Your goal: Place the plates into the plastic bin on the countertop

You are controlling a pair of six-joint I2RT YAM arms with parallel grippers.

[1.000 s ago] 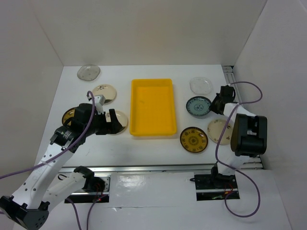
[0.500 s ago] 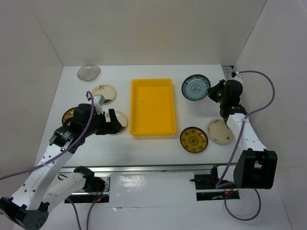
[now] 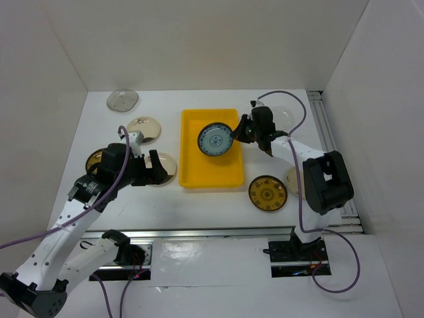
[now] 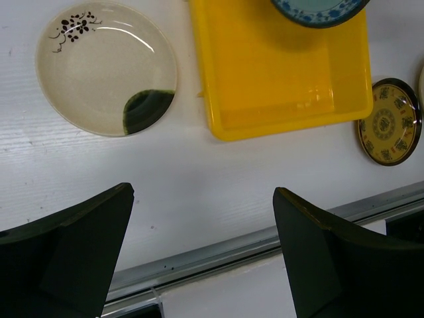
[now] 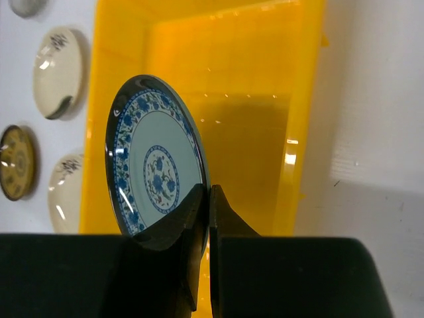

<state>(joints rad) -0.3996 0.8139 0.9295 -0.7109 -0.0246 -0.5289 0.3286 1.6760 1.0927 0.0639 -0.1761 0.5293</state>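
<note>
Plate (image 3: pixel 215 139), blue-patterned, is pinched by right gripper (image 5: pixel 207 199) over yellow bin (image 3: pixel 211 179) (left gripper (image 4: pixel 202 192) spread wide); lowering and release are needed.

left arm (image 3: pixel 63 228) and right arm (image 3: pixel 298 147): white links, black joints, black gripper fingers (image 4: pixel 73 245), purple cables (image 3: pixel 285 92)

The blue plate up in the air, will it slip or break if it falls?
Probably slippery: the blue plate looks glossy, and the right end effector pinches only its rim. It looks stiff, like glazed ceramic, so it might chip if dropped. It hangs over the yellow bin, which would likely catch it.
</note>
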